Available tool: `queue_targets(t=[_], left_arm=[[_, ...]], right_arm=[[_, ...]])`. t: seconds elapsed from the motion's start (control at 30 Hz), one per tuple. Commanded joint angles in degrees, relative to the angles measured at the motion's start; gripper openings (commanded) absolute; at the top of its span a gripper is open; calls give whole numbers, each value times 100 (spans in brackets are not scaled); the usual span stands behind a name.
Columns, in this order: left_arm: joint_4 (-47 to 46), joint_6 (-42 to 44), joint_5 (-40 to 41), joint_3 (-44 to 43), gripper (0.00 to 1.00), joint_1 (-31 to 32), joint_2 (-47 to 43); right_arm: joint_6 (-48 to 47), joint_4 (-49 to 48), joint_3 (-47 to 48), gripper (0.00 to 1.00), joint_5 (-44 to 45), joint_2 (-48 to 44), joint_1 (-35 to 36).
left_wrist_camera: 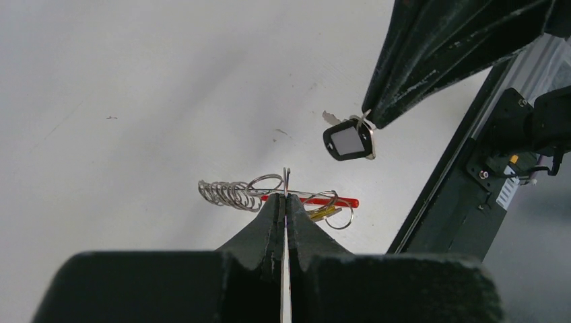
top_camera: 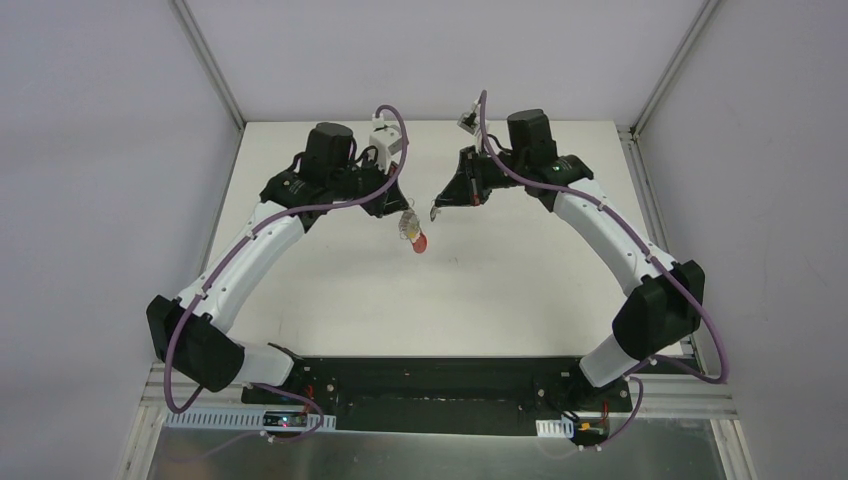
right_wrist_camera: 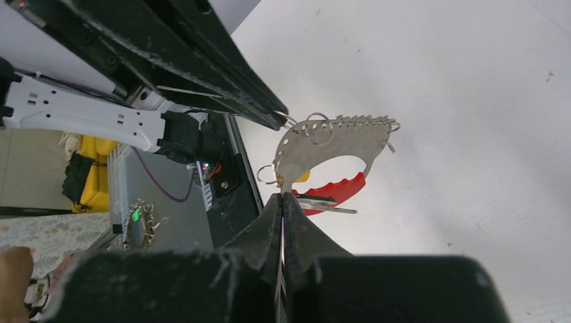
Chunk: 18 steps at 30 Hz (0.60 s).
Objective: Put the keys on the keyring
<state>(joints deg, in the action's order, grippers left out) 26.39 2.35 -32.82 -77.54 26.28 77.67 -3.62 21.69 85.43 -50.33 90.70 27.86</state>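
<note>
The left gripper is seen fully closed, its two fingers pinched on a thin metal edge of the keyring, which is held up in the air above the white table. In the left wrist view a row of wire loops is spread to one side of the pinch and the red band to the other. In the right wrist view the ring is shown broadside, as a silver crescent plate with the red band beneath it. The right gripper is likewise closed, and the key is gripped at its fingertips, with the black head hanging below them and a little silver metal showing beside them. Key and keyring are held near each other over the far middle of the table — apart, as seen from the left wrist.
</note>
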Motion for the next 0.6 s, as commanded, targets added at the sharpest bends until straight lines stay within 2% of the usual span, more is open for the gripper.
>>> queue_targets(t=[0.0,0.17,0.57], left_arm=[[-319,-468,296,-212,0,98,69],[-265,-585,389,-139,0,152,71],[-360,-396,73,279,0,184,-207]], right_arm=[[-102,-134,173,0,-730,5,-25],[-373,105,368,0,-852,231,-13],[-1432,989,692,0,-290,388,204]])
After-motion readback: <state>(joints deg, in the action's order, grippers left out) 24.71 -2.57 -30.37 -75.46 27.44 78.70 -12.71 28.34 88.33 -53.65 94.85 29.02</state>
